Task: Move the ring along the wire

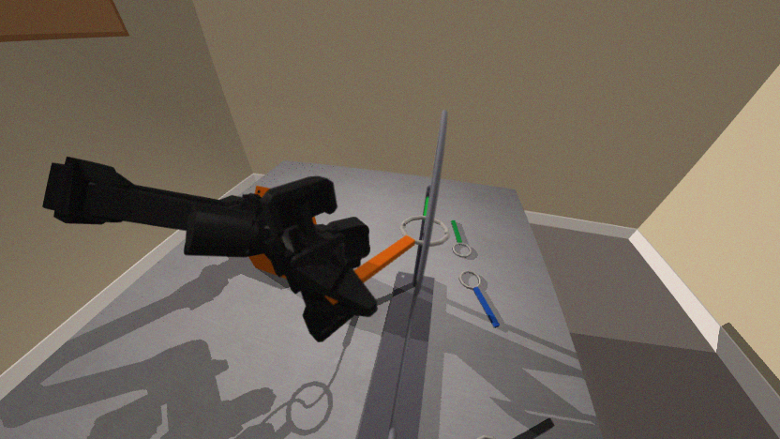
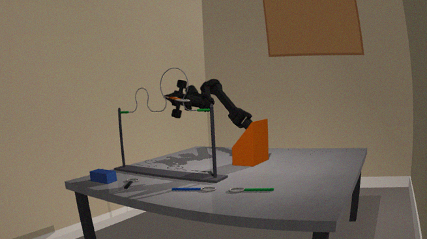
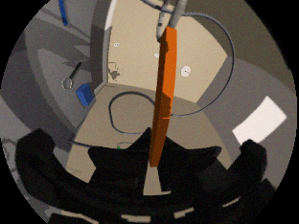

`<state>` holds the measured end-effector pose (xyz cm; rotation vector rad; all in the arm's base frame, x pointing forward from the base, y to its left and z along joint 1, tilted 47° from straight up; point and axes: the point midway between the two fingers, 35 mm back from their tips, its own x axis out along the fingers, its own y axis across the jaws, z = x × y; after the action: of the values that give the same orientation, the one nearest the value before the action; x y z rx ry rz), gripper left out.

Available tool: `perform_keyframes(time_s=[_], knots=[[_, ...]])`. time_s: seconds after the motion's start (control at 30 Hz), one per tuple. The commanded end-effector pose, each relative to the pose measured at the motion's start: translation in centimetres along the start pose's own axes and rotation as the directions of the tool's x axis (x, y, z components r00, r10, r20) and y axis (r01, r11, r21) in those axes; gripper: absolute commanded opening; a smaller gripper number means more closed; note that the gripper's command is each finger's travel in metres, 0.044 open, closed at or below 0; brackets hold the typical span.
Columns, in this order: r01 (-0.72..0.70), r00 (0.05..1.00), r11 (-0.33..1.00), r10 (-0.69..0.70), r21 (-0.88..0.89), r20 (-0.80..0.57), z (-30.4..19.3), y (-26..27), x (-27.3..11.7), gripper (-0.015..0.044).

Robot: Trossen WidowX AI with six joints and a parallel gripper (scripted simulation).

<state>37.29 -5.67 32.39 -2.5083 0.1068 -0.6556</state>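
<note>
The ring (image 1: pixel 447 234) (image 2: pixel 187 100) lies nearly level around the grey wire (image 1: pixel 441 142) (image 2: pixel 176 68) (image 3: pixel 234 57), on the near-post side of the wire's big loop. Whether ring and wire touch cannot be told. My gripper (image 1: pixel 354 289) (image 3: pixel 151 130) is shut on the orange handle (image 1: pixel 384 259) (image 3: pixel 166 81), which points out from the fingers to the ring. In the exterior view, the green part (image 2: pixel 204 109) by the taller-looking right post (image 2: pixel 213 141) is just right of and below the ring. The other green part (image 2: pixel 124 112) is at the left post (image 2: pixel 121 138), past a smaller wire hump.
The posts stand on a dark base (image 2: pixel 168 173). On the table (image 2: pixel 295 192) lie a blue-handled ring tool (image 2: pixel 186 188), a green-handled one (image 2: pixel 258 189), a black-handled one (image 2: pixel 128 184) and a blue block (image 2: pixel 103 176). The orange robot base (image 2: pixel 255 144) stands behind the right post.
</note>
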Motion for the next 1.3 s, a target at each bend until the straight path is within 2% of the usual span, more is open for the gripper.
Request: perform_keyframes(time_s=[0.0,0.6,0.77,1.27], knots=[[-0.044,0.999,0.996,0.044,0.076,-0.008,0.2,1.4,-0.3,-0.0150],[-0.233,0.967,0.862,0.256,0.450,0.010,2.0,8.0,-2.0,-0.0150],[-0.276,0.957,0.786,0.277,0.553,0.084,3.2,9.9,-2.0,-0.0150],[-0.366,0.901,0.510,0.403,0.778,0.159,7.2,13.6,-4.6,-0.0150]])
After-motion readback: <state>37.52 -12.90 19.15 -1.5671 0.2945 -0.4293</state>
